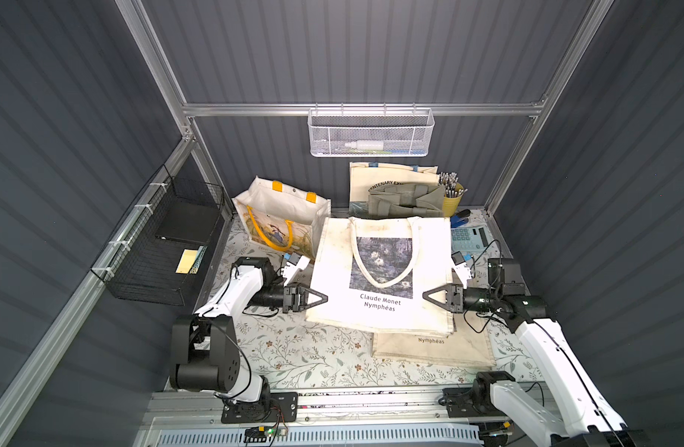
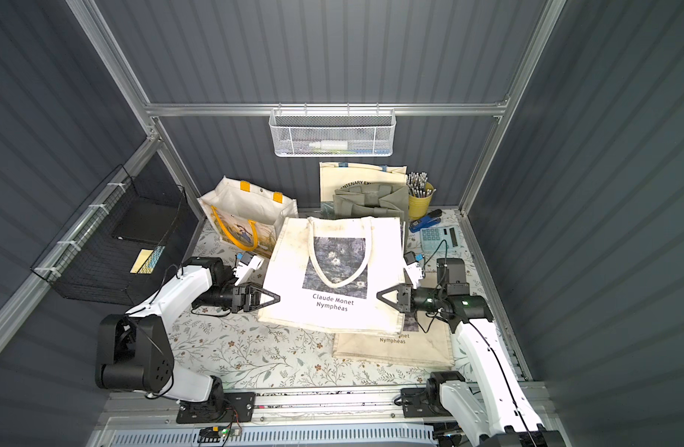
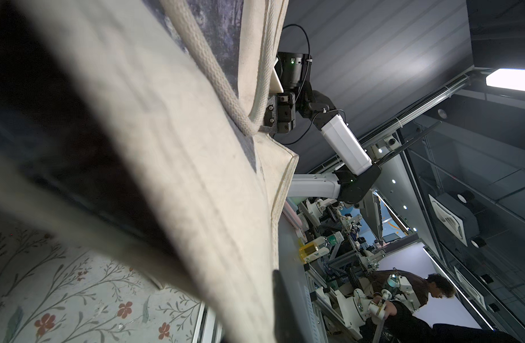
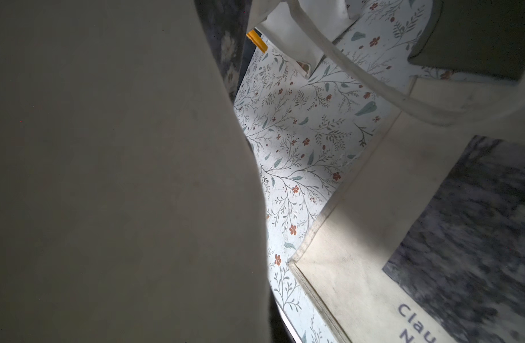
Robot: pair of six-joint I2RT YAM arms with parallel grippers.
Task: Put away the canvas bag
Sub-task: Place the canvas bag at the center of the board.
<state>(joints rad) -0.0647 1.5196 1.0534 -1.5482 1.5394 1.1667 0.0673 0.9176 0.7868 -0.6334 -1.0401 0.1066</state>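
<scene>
The canvas bag (image 1: 383, 271) (image 2: 334, 271) is cream with a dark water-lily print and the words "Claude Monet Nymphéas". It hangs spread flat above the table between both arms, its handles lying across the print. My left gripper (image 1: 324, 298) (image 2: 277, 298) is shut on the bag's left side edge. My right gripper (image 1: 426, 296) (image 2: 379, 296) is shut on its right side edge. In the left wrist view the bag's cloth (image 3: 166, 148) fills most of the frame. In the right wrist view the cloth (image 4: 106, 178) hides the jaws.
A second Monet bag (image 1: 433, 346) lies flat under the held one. An open tote with yellow handles (image 1: 282, 216) stands back left. At the back are a cream bag (image 1: 390, 176), a green organiser (image 1: 406, 199), a pen cup (image 1: 454, 193), a stapler (image 1: 460, 218) and a calculator (image 1: 468, 236). Wire baskets hang left (image 1: 166, 240) and back (image 1: 371, 133).
</scene>
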